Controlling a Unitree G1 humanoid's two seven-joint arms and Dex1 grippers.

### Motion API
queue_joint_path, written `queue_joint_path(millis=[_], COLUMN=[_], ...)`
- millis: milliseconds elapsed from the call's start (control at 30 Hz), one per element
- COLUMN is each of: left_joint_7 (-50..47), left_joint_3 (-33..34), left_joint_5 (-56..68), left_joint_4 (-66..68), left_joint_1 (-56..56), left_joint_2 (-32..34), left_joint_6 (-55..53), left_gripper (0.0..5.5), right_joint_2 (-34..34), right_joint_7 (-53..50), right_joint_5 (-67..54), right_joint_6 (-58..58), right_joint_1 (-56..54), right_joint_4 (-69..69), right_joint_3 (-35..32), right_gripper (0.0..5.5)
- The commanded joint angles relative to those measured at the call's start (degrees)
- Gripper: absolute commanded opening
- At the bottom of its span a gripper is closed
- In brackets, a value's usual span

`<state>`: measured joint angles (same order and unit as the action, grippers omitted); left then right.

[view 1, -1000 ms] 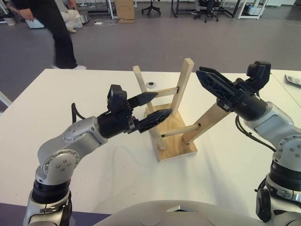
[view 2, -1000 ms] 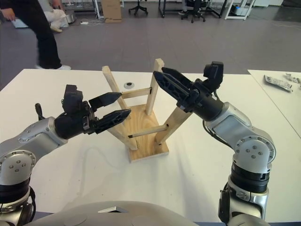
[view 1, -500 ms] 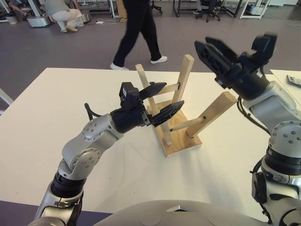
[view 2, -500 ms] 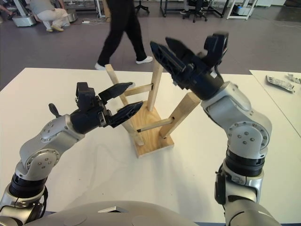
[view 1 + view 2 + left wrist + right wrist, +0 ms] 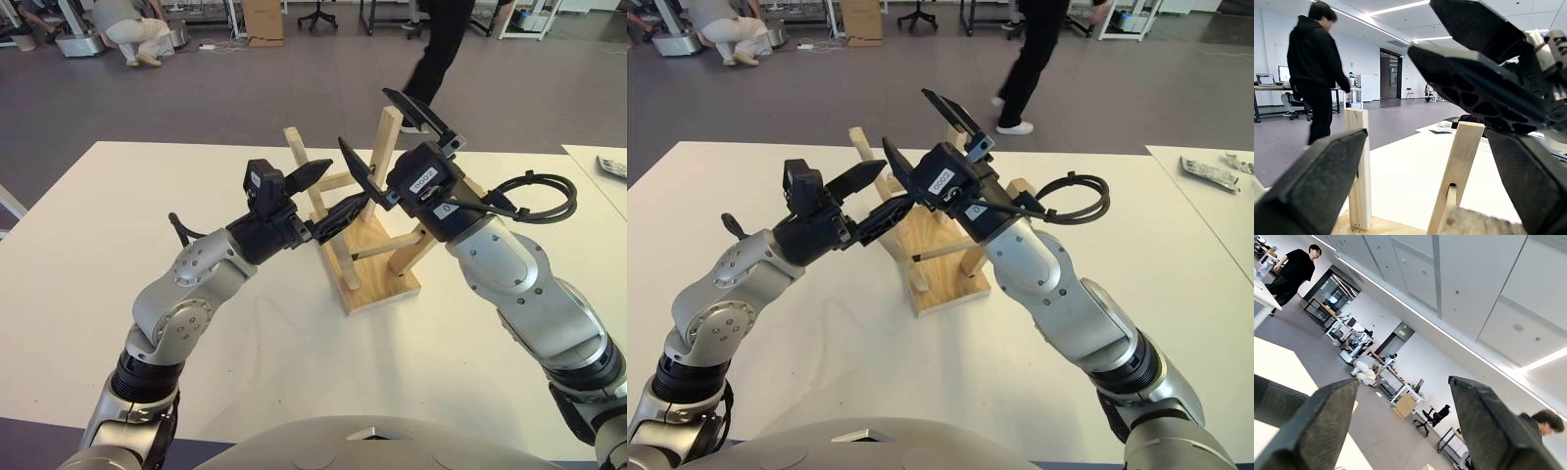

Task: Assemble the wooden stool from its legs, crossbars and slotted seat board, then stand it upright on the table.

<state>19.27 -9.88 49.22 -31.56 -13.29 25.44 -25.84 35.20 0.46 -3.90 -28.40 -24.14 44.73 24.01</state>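
Stool flipped upside down on the surface, both end effectors wide open by the legs, nothing gripped.

Head views: seat board flat on the white top, legs leaning upward, crossbars slotted between them. Left end effector spread open right at the near-left leg, right end effector gaping beside the tall far leg, tips close to the left one's. Left wrist view up close: two legs plus a fuzzy wood end in the gap between its pads, can't tell about contact. Right wrist view: pads with ceiling and room between, so empty.
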Motion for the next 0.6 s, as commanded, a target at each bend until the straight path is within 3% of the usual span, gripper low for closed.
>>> queue_joint_path(millis=[33, 133, 233, 467, 600], left_joint_7=[-0.69, -0.7, -1.49, 1.42, -1.61], left_joint_3=[-3.49, -3.07, -1.32, 5.27, 11.24], left_joint_5=[-5.1, -4.82, -2.73, 4.09, 4.57], left_joint_4=[5.14, 4.68, 3.91, 4.54, 5.42], left_joint_1=[2.89, 2.0, -0.47, -5.41, -9.93], left_joint_2=[0.76, -0.24, -2.74, -10.61, -16.34], left_joint_6=[-6.16, -5.54, -4.6, -0.16, 5.24], left_gripper=[4.46, 4.46, 4.46, 4.46, 4.46], right_joint_2=[-6.89, -15.66, -16.85, -14.88, -10.31], right_joint_7=[4.07, 2.69, 2.26, 0.4, 4.64], right_joint_5=[-7.38, -14.4, -13.0, -0.34, 8.12], right_joint_6=[-5.0, -1.31, 0.03, -1.82, 0.05], right_joint_1=[7.97, 2.76, -0.16, 2.78, 6.58], right_joint_4=[-7.83, -5.35, -5.87, -8.06, -7.79], right_joint_3=[-1.63, -10.81, -14.88, -14.3, -7.35], right_gripper=[3.44, 3.44, 3.44, 3.44, 3.44])
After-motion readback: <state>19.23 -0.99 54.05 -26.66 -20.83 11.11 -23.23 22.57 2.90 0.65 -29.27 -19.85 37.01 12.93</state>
